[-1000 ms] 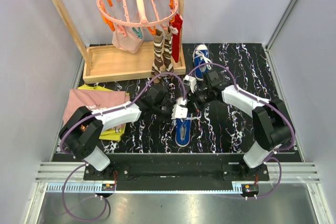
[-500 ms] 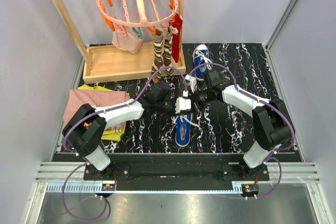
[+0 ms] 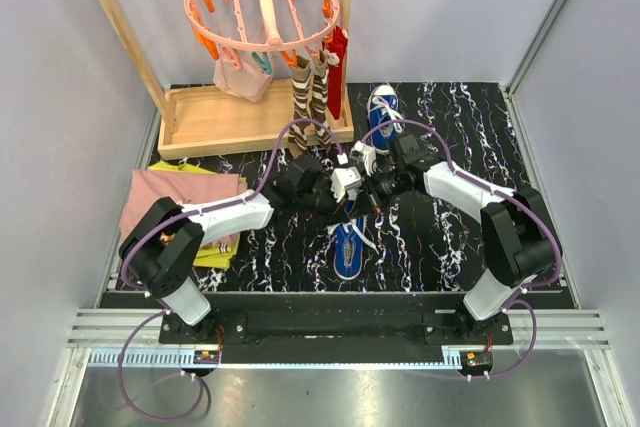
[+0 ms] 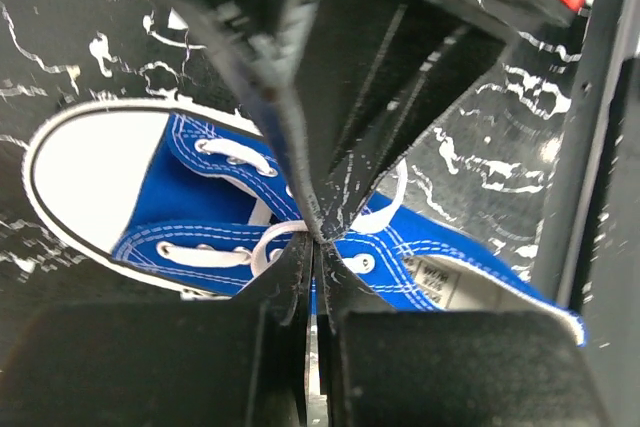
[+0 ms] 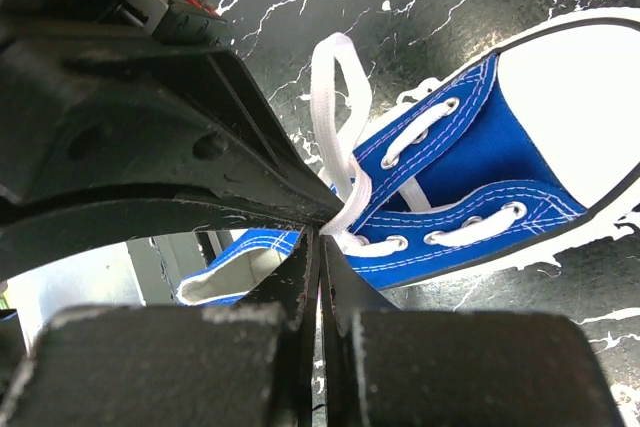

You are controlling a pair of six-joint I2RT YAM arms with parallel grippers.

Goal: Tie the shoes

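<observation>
Black mat (image 3: 450, 237): left claw (image 4: 312, 239), right claw (image 5: 320, 232) pinching lace (image 5: 335, 97) over near shoe (image 3: 347, 247); room rightward.

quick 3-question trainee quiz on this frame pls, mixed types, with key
1. True or false: the left gripper and right gripper are both shut.
2. Where on the mat is the far shoe? A) back edge B) left edge C) near edge
3. Fill in: over the near shoe, the right gripper pinches a white ____.
Key: 1 true; 2 A; 3 lace.
</observation>
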